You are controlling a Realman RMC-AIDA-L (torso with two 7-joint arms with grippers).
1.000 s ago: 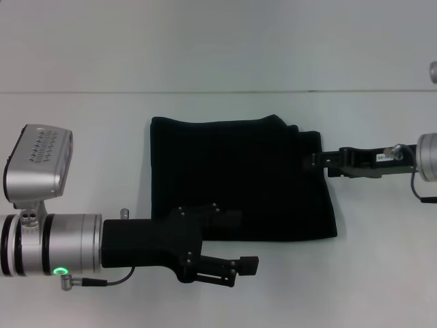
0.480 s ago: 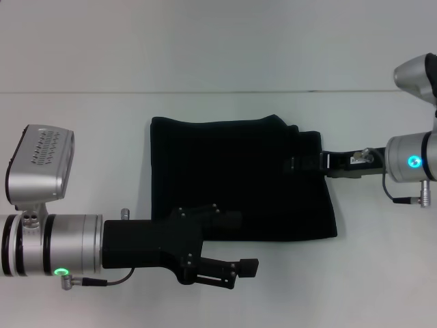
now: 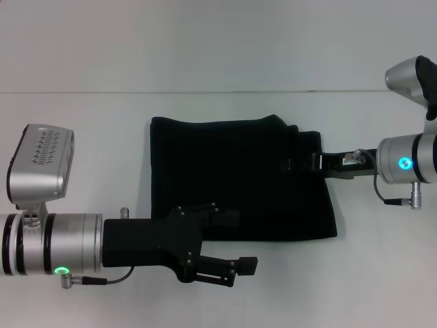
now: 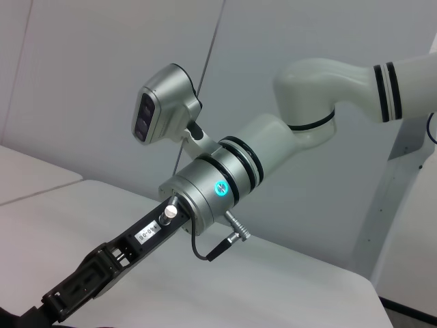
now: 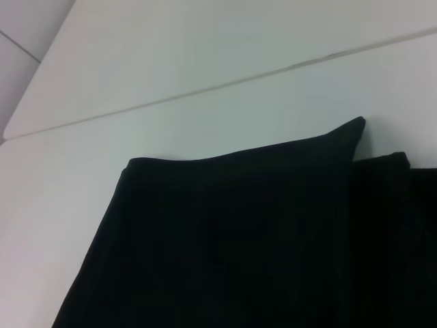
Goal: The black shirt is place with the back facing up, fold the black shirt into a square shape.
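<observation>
The black shirt (image 3: 239, 178) lies folded into a rough rectangle in the middle of the white table, with no lettering showing. It fills the lower part of the right wrist view (image 5: 259, 232), where one folded corner sticks up. My left gripper (image 3: 235, 240) is open at the shirt's near edge, one finger over the fabric and the other over bare table. My right gripper (image 3: 297, 164) reaches in from the right, low over the shirt's right edge. The left wrist view shows that right gripper (image 4: 75, 290) and its arm.
The white table (image 3: 218, 55) has a seam line (image 3: 218, 91) running across behind the shirt. Bare table surrounds the shirt on all sides. My right arm's wrist camera (image 3: 410, 75) shows at the far right edge.
My right gripper has moved left, from the shirt's right edge to farther over the fabric, and its wrist has turned. The left arm and the shirt have not moved.
</observation>
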